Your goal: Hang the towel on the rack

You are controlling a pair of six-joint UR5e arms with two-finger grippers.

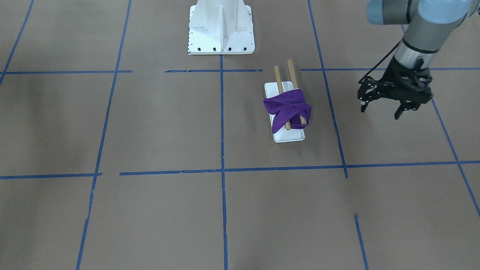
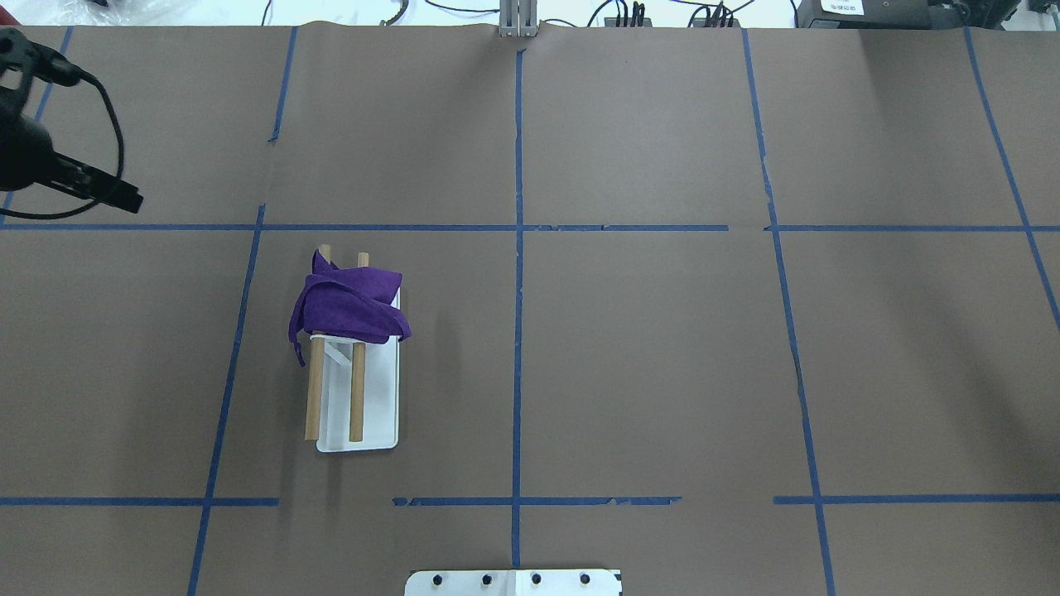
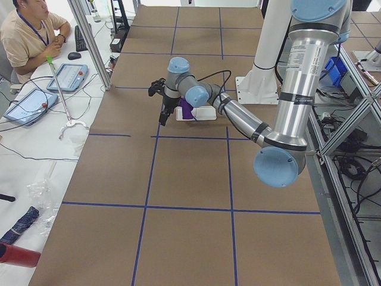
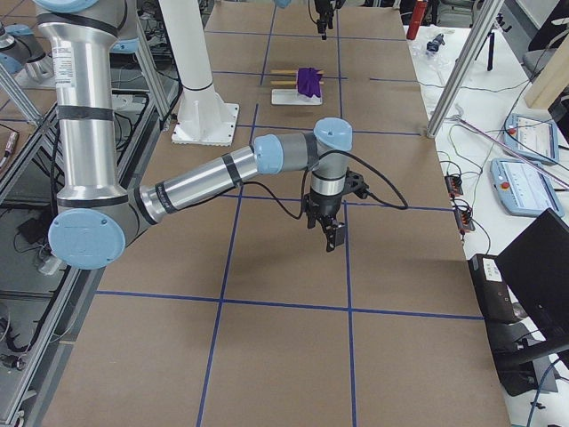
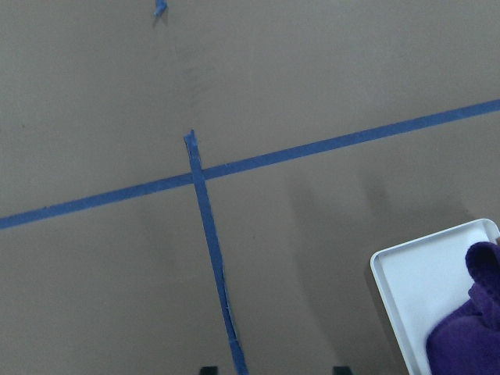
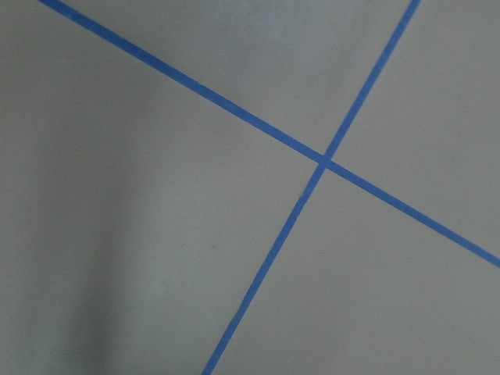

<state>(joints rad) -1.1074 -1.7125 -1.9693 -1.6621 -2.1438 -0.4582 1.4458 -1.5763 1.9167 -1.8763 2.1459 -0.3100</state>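
Hovering over the brown paper-covered worktop [image 1: 150,123], your left gripper [image 1: 380,111] has its fingers spread and holds nothing. Crumpled purple cloth towel [image 1: 287,107] drapes both dowels of the white-based wooden rack [image 1: 290,135], well apart from it; a blue tape line [image 1: 330,101] runs between. Right gripper [image 4: 331,238]: far off, open.

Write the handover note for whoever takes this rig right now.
Left hand: open, empty, hovering beside the rack.
Right hand: over the table, far from the rack; open.
Towel: bunched over both rods, at the end away from the robot.
Done: towel is on the rack, no hand on it.
Left: probably nothing.
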